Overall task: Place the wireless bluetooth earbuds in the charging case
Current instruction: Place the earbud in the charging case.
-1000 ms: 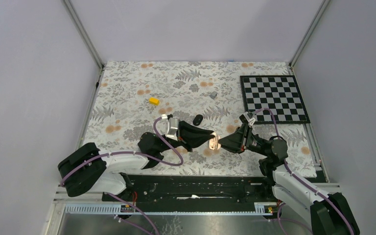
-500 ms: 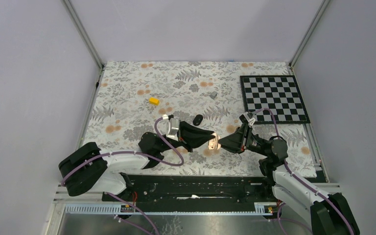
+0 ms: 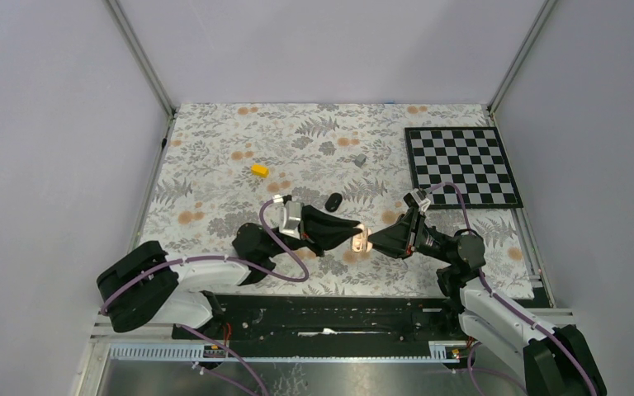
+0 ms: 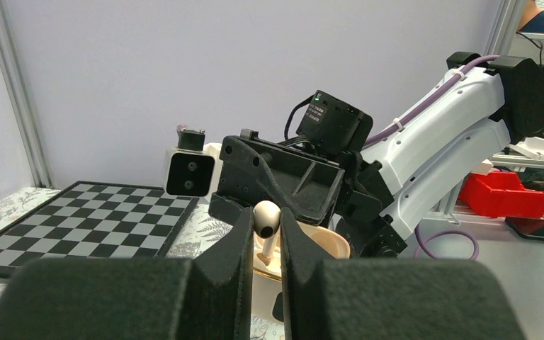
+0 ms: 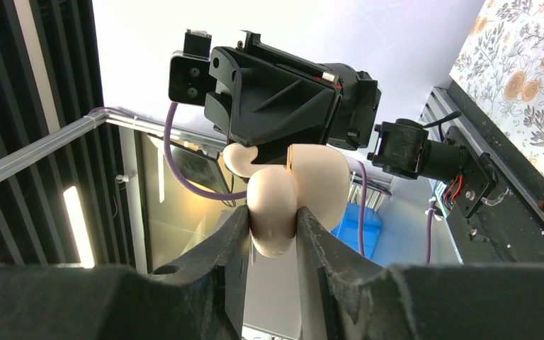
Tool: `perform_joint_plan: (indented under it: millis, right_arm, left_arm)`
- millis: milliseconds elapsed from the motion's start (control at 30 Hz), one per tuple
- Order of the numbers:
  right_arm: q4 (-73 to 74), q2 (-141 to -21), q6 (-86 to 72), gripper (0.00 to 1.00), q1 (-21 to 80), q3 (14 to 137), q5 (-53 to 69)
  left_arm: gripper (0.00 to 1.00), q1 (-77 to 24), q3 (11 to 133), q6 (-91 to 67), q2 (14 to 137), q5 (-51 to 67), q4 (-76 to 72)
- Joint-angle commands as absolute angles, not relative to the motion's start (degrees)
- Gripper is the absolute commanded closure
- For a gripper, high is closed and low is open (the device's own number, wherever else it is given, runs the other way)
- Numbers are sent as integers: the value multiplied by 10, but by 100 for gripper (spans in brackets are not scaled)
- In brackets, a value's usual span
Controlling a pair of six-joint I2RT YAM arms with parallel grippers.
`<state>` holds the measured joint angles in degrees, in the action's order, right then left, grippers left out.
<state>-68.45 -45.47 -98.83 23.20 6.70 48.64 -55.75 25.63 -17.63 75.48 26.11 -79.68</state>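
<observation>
My left gripper (image 3: 353, 238) is shut on a cream earbud (image 4: 266, 219) with a round head and a thin stem. The stem points down into the open cream charging case (image 4: 316, 244). My right gripper (image 3: 373, 241) is shut on the case body (image 5: 275, 209), with its lid (image 5: 324, 185) open behind. The two grippers meet tip to tip above the table's near middle. The earbud head (image 5: 238, 160) shows at the case's edge in the right wrist view. No tiny black nubs show in any view.
A black oval pod (image 3: 333, 201) lies on the floral cloth just beyond the grippers. A small grey block (image 3: 360, 159) and a yellow block (image 3: 259, 170) lie farther back. A chessboard (image 3: 462, 165) is at the right.
The left wrist has stayed in place. The earbud and case stay held together at the same spot.
</observation>
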Motion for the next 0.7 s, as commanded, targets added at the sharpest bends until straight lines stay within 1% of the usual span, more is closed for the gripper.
perform_joint_plan:
  millis: [0, 400, 667]
  right_arm:
    - [-711, -446, -983, 100, 230, 78, 480]
    - [-706, -440, -981, 100, 230, 81, 477]
    - [-703, -440, -980, 100, 231, 81, 476]
  left_arm:
    - [100, -557, 246, -159, 737, 254, -805]
    - [100, -557, 249, -160, 737, 269, -795]
    - [100, -557, 247, -137, 710, 276, -739]
